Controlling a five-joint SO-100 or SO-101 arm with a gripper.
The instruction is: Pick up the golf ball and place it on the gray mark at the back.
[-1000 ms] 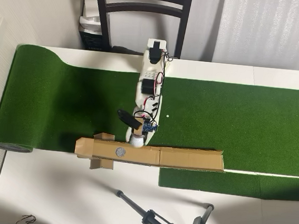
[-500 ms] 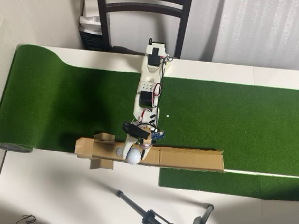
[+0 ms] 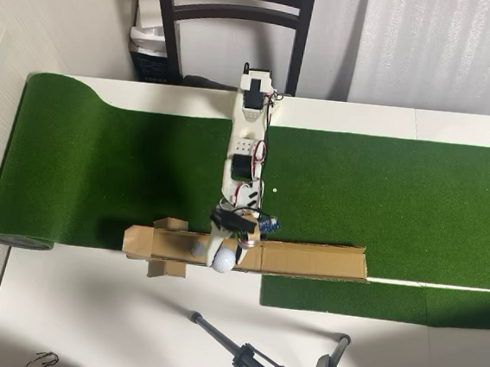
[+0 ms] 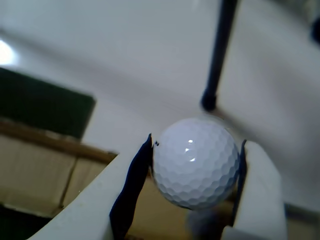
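Hand (image 4: 192,195) grips the golf ball (image 4: 195,162) between both fingers, held over the cardboard strip (image 3: 307,260), just right of the gray mark (image 3: 197,248) in the overhead view. Pickup looks done; shifting left, lowering and letting go remain.

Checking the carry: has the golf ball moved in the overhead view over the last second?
Yes. The golf ball, shut in the gripper, moved from over the turf edge to above the cardboard strip, beside the gray mark.

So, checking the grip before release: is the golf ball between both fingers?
Yes, the wrist view shows the golf ball clamped between both fingers.
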